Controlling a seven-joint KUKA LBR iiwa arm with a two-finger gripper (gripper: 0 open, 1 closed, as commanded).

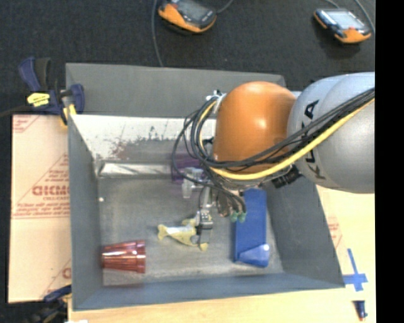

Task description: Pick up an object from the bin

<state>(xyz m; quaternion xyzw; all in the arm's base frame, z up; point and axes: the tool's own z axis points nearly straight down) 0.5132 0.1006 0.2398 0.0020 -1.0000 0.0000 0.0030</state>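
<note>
We are hovering the gripper at the yellow toy, lower middle; open or closed, we cannot tell.

A robotics lab bench, plainly: there was a big grey industrial arm with an orange cover and looped cables leaning over a grey metal bin, the bin sat on light wood and cardboard, and two orange-and-black handheld units lay corded up beyond it.
</note>
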